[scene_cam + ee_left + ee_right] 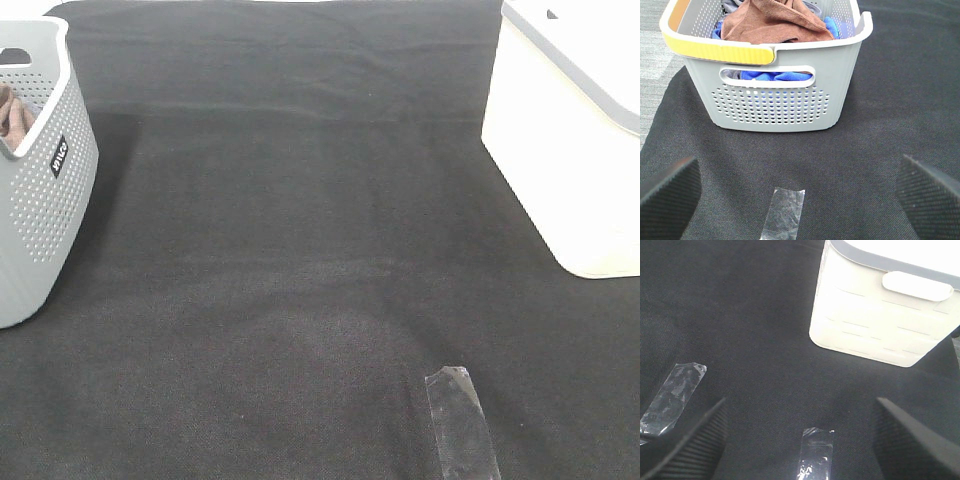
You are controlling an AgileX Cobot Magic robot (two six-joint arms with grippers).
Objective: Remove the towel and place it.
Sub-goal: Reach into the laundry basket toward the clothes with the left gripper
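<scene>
Left side: a grey perforated basket stands on the black table covering. The towel, rust-brown, lies bunched on top of blue cloths inside it. Removal has not begun.

Hazards noted: the towel rests directly on the blue cloths, so a deep pinch would likely drag one out with it. The basket looks light, and a towel fold snagging on the rim during the lift could tip or slide it. A grasp taken at one corner only may leave the rest trailing across the basket wall.

The left gripper faces the basket's end wall, well short of it. Its jaws are spread wide, holding nothing and touching nothing.

Centre: a clear tape strip lies flat on the covering; a draped towel could catch on it.

Right side: a white bin stands open. The right gripper hangs above the covering, jaws likewise wide apart and empty.
</scene>
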